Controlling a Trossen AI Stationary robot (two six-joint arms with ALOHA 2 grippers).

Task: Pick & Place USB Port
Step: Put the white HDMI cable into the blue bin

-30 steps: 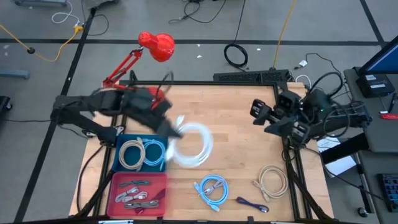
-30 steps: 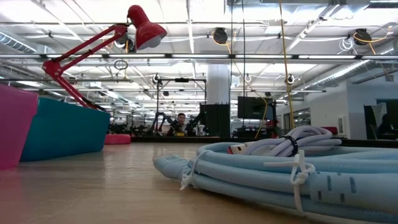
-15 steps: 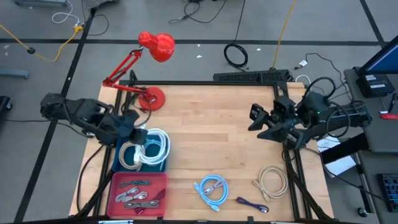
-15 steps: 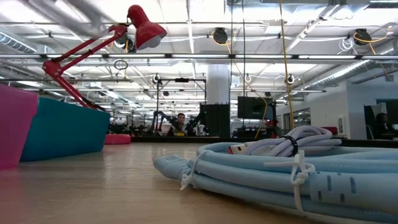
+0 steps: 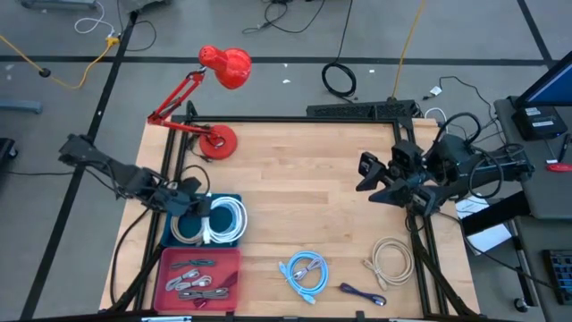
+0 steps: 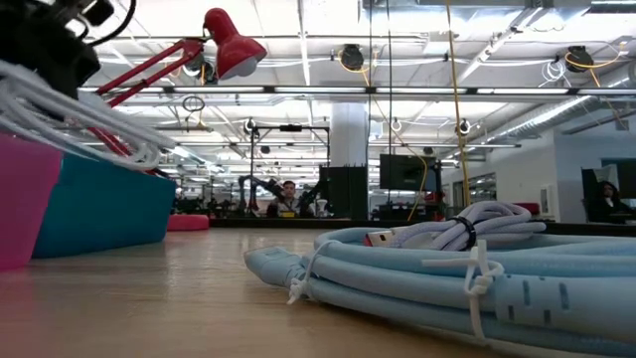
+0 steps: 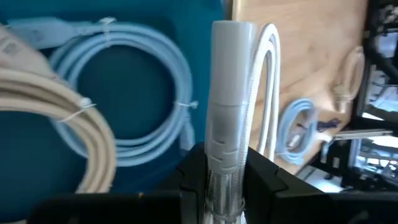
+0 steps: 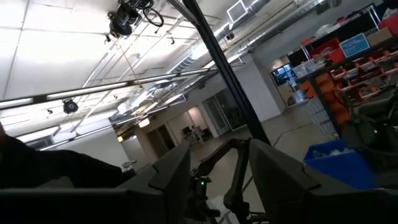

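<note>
free: table ctr [image 5: 304,197] bare | blocked: lamp [image 5: 214,89] back-L, bins [image 5: 201,259] front-L, cable coils [image 5: 304,273] front edge

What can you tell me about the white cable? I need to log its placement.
The white cable is a coiled, braided cord, its straight plug end pinched between the left gripper's fingers. It hangs over the blue bin, above a light-blue coil and a beige one. Whether it touches them is unclear.

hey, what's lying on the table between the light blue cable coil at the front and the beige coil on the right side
In the high view, only a small dark purple cable lies between the light blue cable coil and the beige coil, slightly nearer the front edge; otherwise bare wood.
</note>
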